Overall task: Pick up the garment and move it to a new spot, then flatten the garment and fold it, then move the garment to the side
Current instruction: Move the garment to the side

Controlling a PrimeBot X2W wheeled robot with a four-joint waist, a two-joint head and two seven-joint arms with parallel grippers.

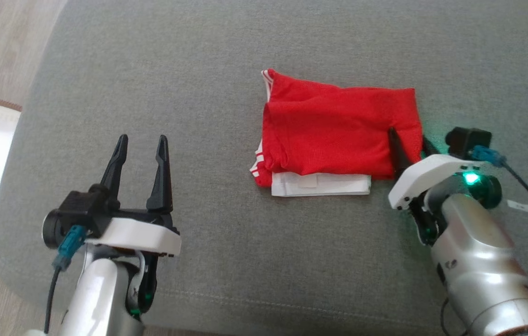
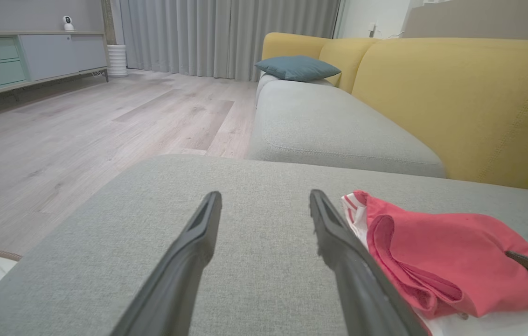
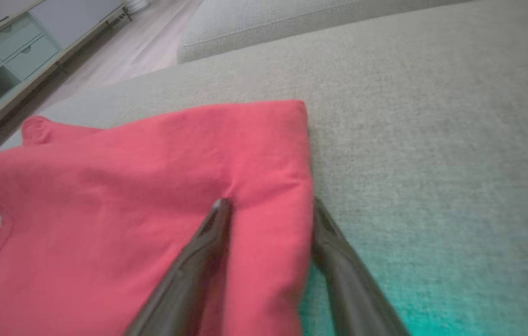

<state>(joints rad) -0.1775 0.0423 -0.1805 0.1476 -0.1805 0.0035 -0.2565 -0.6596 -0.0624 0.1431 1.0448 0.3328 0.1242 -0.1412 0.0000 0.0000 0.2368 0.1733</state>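
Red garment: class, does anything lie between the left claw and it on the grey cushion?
Nothing visible does. Bare grey cushion lies between the open left claw and the red garment. The right claw is at the garment's right edge, one finger on top of the cloth and one beside it.

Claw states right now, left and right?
Left claw: open, empty.
Right claw: open, straddling an edge of the red garment, not clamped.

My head camera looks steeply down on the grey cushion [image 1: 161, 60]. My left wrist camera sits low, facing across it toward the room; my right wrist camera hangs close over the red garment [image 3: 152, 186], which all three share.
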